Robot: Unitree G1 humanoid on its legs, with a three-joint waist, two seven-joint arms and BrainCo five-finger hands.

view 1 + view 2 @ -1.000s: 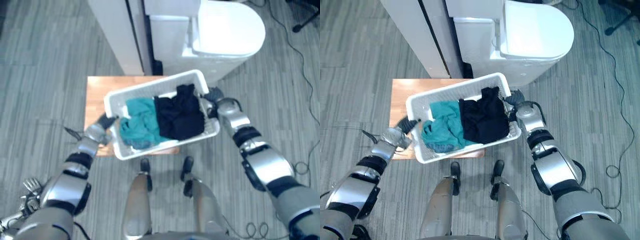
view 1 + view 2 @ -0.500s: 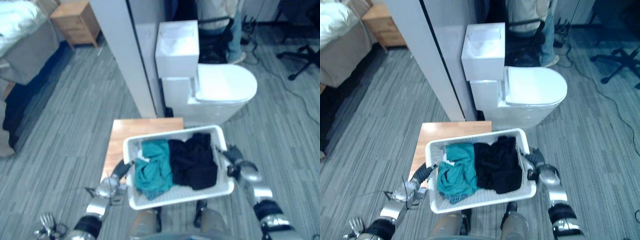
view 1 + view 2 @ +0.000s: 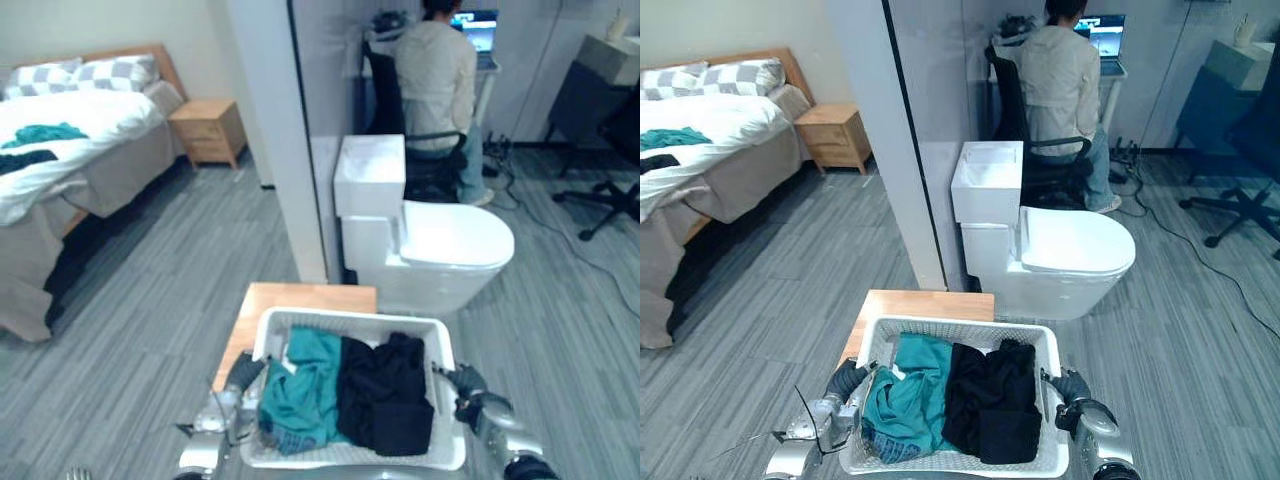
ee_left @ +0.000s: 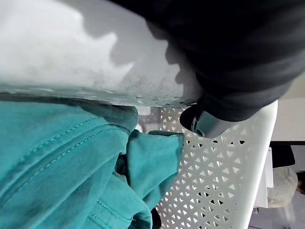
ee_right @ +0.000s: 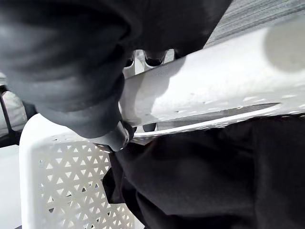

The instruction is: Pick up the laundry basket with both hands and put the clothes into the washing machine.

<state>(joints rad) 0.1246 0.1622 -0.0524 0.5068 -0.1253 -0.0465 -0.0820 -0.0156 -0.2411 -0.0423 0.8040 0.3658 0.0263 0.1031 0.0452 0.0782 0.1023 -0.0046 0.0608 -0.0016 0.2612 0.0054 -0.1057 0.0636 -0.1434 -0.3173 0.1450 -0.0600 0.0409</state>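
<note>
The basket [image 3: 350,316] hangs between the two hands. The left hand [image 3: 238,378] is clamped on the rim at its own end, thumb [image 4: 202,125] hooked inside. The right hand [image 3: 468,383] grips the opposite end the same way, thumb [image 5: 114,138] over the edge. The teal garment [image 3: 300,385] lies toward the left hand and the black garment [image 3: 385,395] toward the right.

To carry well, I would keep both hands level and equally tight, so the load cannot slide or spill, and lift clear of the counter [image 3: 300,295] just beyond the hands.

The fingers under the rim are mostly covered. The basket's near edge is in view but its underside is hidden, so its clearance above the counter is unclear. Where the washing machine stands I cannot tell.
</note>
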